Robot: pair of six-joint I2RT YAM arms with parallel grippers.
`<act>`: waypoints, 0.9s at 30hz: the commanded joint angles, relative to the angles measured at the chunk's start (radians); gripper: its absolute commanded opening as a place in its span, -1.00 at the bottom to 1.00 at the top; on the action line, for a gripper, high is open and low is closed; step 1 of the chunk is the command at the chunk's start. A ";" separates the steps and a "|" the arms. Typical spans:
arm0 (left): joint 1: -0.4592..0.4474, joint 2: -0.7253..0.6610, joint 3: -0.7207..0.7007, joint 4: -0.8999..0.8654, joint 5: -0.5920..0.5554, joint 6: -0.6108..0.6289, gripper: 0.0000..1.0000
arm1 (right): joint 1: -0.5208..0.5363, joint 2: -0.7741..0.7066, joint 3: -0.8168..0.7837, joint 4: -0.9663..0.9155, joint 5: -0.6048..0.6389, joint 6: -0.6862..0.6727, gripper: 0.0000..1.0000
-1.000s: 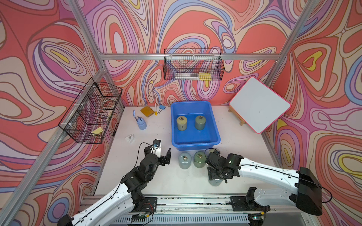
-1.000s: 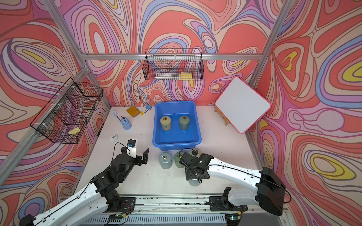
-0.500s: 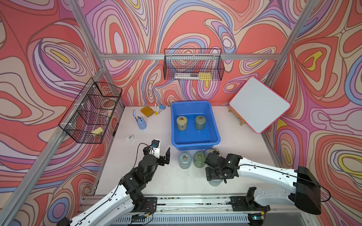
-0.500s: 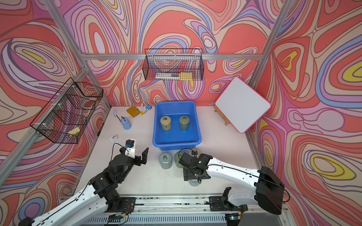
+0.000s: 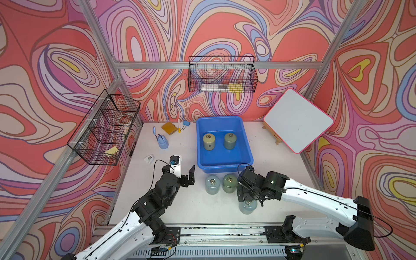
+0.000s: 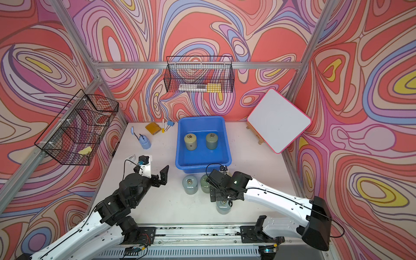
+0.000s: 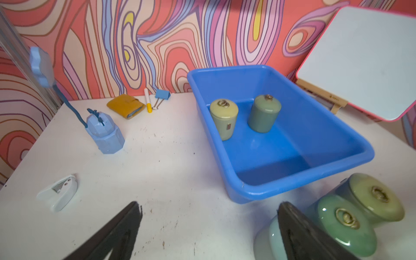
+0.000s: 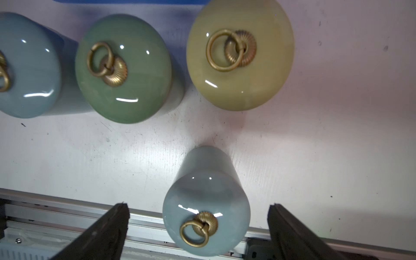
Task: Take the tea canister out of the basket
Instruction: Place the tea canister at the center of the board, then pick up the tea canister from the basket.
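Note:
The blue basket (image 5: 225, 167) (image 7: 281, 188) holds two upright tea canisters, a yellowish one (image 5: 209, 141) (image 7: 224, 119) and a green one (image 5: 230, 141) (image 7: 263, 114). Near the table's front edge stands a pale blue canister (image 5: 247, 206) (image 8: 206, 202). My right gripper (image 5: 246, 198) (image 8: 198, 210) hangs over it, open, with a finger on each side and neither touching it. My left gripper (image 5: 183, 167) (image 7: 209, 207) is open and empty over bare table, left of the basket's front corner.
Three more canisters stand just in front of the basket: pale blue (image 5: 212, 185), green (image 5: 229, 183) and yellowish (image 8: 239, 54). A hole punch (image 7: 59, 191), a blue dispenser (image 5: 162, 141), a wallet (image 5: 169, 128) and a whiteboard (image 5: 298, 120) lie around.
The right gripper has opened and let go of the pale blue canister, which now stands on the table. The left arm has barely moved.

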 commanded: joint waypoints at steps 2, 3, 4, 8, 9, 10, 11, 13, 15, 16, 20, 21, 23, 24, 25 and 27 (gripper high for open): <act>0.004 0.075 0.163 -0.190 0.014 -0.058 0.98 | -0.037 -0.018 0.076 -0.050 0.082 -0.066 0.97; 0.003 0.107 0.204 -0.222 0.025 -0.053 0.98 | -0.065 -0.022 0.089 -0.045 0.084 -0.089 0.97; 0.003 0.142 0.243 -0.258 0.031 -0.050 0.98 | -0.098 -0.025 0.097 -0.035 0.081 -0.117 0.96; 0.003 0.299 0.412 -0.381 0.072 -0.038 0.98 | -0.259 -0.044 0.095 0.042 0.036 -0.231 0.97; 0.003 0.339 0.453 -0.410 0.083 -0.035 0.98 | -0.298 -0.045 0.094 0.066 0.024 -0.261 0.96; 0.004 0.377 0.494 -0.434 0.096 -0.030 0.98 | -0.333 -0.044 0.093 0.091 0.013 -0.290 0.96; 0.004 0.408 0.527 -0.453 0.105 -0.026 0.98 | -0.361 -0.042 0.091 0.113 0.006 -0.309 0.97; 0.003 0.474 0.596 -0.489 0.123 -0.018 0.98 | -0.426 -0.034 0.085 0.158 -0.015 -0.350 0.96; 0.003 0.536 0.655 -0.520 0.145 -0.011 0.98 | -0.480 -0.025 0.072 0.204 -0.033 -0.380 0.96; 0.003 0.568 0.685 -0.535 0.161 -0.008 0.98 | -0.507 -0.016 0.068 0.227 -0.040 -0.395 0.96; 0.004 0.677 0.779 -0.570 0.230 0.006 0.98 | -0.568 0.007 0.047 0.318 -0.052 -0.436 0.96; 0.003 0.707 0.799 -0.575 0.249 0.010 0.98 | -0.579 0.013 0.042 0.342 -0.053 -0.443 0.96; 0.003 0.765 0.846 -0.594 0.266 0.012 0.98 | -0.591 0.019 0.033 0.384 -0.048 -0.454 0.97; 0.004 0.800 0.875 -0.610 0.271 0.018 0.98 | -0.597 0.020 0.027 0.408 -0.043 -0.461 0.96; 0.004 0.837 0.908 -0.628 0.267 0.023 0.98 | -0.598 0.018 0.020 0.428 -0.031 -0.466 0.96; 0.009 0.907 0.968 -0.655 0.278 0.045 0.98 | -0.603 0.012 0.001 0.471 -0.007 -0.476 0.96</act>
